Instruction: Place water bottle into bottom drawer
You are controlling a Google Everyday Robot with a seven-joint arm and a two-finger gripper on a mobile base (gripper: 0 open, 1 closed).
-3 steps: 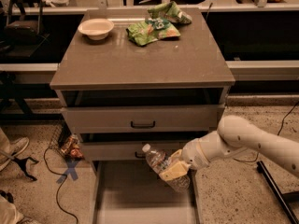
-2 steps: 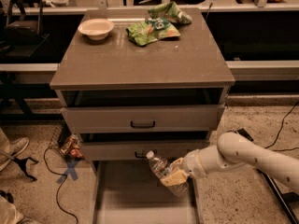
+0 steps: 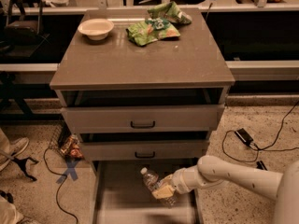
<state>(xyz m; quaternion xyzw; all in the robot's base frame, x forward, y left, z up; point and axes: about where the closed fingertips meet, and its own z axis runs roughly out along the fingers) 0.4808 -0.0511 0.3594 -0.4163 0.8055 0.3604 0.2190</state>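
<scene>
The water bottle is a small clear ribbed bottle with a white cap, tilted with its cap up and to the left. My gripper is shut on its lower half and holds it low over the bottom drawer, which is pulled out wide with a flat grey floor. My white arm reaches in from the right. I cannot tell whether the bottle touches the drawer floor.
The grey cabinet carries a white bowl and green snack bags on top. Two upper drawers with black handles stand slightly open above the bottle. Cables, blue tape and clutter lie on the floor around.
My arm has lowered and drawn the bottle down toward the bottom drawer's floor. The bottle stays held and tilted the same way.
</scene>
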